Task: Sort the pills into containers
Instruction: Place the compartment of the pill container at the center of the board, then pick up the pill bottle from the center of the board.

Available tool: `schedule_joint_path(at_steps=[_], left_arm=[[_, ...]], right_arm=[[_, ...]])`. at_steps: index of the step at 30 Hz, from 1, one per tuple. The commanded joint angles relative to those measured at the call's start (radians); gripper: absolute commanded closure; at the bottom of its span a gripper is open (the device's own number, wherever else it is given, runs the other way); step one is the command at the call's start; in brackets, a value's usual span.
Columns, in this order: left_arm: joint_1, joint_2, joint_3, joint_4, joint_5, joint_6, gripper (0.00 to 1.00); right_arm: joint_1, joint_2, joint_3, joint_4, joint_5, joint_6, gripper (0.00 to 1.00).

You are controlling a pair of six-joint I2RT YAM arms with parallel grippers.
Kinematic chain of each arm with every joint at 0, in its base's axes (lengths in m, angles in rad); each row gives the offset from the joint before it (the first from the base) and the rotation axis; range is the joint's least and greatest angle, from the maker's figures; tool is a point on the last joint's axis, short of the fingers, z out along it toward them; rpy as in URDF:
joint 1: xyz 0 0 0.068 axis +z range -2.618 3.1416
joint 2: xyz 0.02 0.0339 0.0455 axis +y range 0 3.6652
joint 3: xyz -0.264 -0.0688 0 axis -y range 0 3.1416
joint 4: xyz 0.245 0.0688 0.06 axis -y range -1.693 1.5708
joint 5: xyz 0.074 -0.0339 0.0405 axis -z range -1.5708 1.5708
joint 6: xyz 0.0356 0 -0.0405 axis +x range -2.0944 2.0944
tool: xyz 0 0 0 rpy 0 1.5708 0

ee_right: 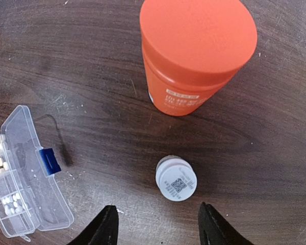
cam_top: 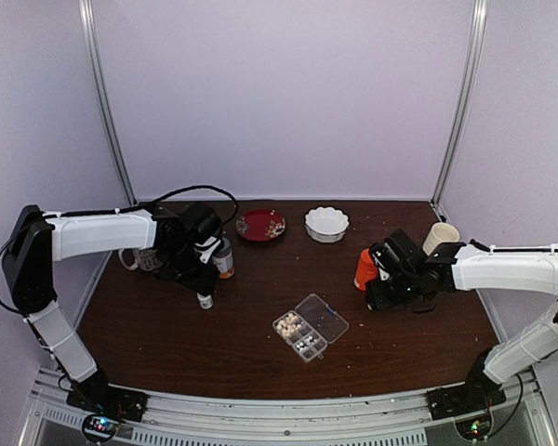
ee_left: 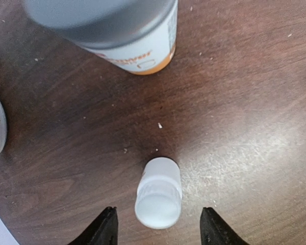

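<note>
The clear pill box (cam_top: 310, 327) lies open mid-table, and whitish pills (cam_top: 292, 324) sit in its cells. In the right wrist view the box (ee_right: 28, 204) is at the left edge with pills (ee_right: 13, 203) in it. My left gripper (ee_left: 158, 230) hangs open over a small white bottle (ee_left: 159, 193), which stands between the fingers (ee_left: 104, 230) without touching them. My right gripper (ee_right: 155, 228) is open just short of a small white bottle with a printed cap (ee_right: 176, 178). Neither gripper holds anything.
A larger grey-capped bottle (ee_left: 112, 25) stands just beyond the left gripper, and an orange bottle (ee_right: 196, 56) beyond the right one. A mug (cam_top: 141, 260) is at far left. A red plate (cam_top: 260, 225) and a white bowl (cam_top: 326, 223) are at the back, and a cream cup (cam_top: 439, 237) is at the right.
</note>
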State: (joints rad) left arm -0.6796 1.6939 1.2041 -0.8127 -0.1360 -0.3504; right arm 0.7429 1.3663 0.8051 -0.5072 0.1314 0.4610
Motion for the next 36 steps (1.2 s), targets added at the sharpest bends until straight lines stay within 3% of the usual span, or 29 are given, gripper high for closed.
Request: schedule_joint_path(at_steps=[1,6,17,36], left_arm=[[-0.014,-0.127,0.005,0.027,-0.004,0.019,0.40],[-0.039,-0.237,-0.016,0.084,-0.033,0.033,0.37],[-0.050,-0.536,-0.195,0.347,-0.011,0.066,0.37],[-0.051,-0.550,-0.215,0.332,-0.025,0.060,0.37]], right_arm=[[-0.027,0.011,0.037,0.008,-0.015,0.010,0.47],[-0.047,0.054,0.066,-0.002,-0.026,0.014,0.54],[-0.055,0.112,0.098,-0.036,0.036,0.013,0.56],[-0.056,0.145,0.088,-0.023,0.060,0.016,0.59]])
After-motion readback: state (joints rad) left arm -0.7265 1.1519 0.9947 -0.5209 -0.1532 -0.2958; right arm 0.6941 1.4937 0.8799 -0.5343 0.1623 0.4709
